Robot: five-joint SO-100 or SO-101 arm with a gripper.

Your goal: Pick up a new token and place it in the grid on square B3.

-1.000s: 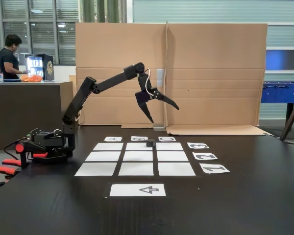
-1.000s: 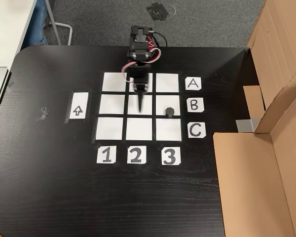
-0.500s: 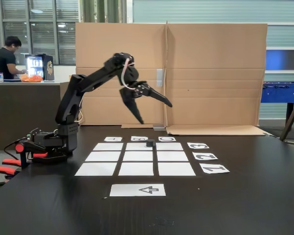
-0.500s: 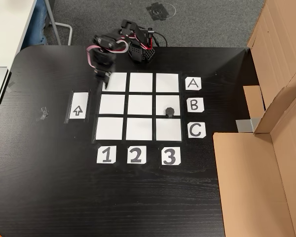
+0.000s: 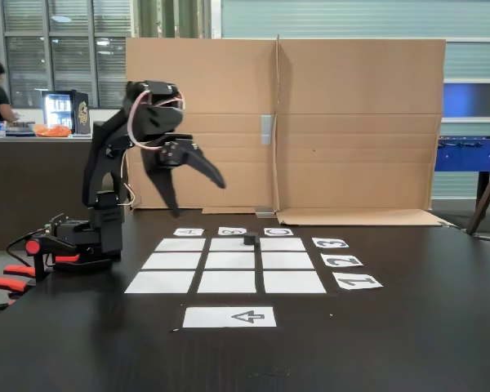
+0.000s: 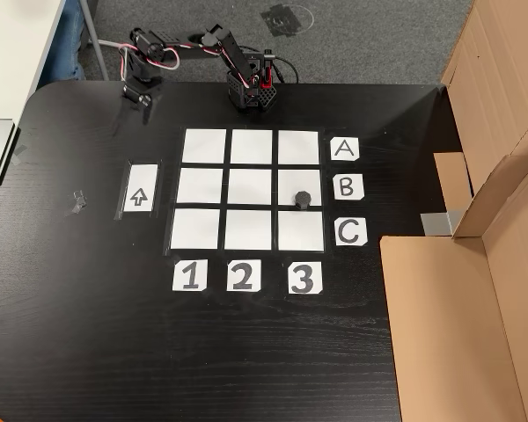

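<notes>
- We see the token (image 6: 304, 199) on square B3 (image 6: 300, 186) of the grid (image 6: 251, 190), near its lower edge in the top-down fixed view.
- Labels read A, B, C and 1, 2, 3; an arrow sheet (image 6: 140, 188) lies beside.
- The gripper (image 5: 198, 198) hangs empty above the table (image 6: 88, 299), fingers spread.

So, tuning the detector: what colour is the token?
Matte black token, clearest in the fixed view from above.
</notes>
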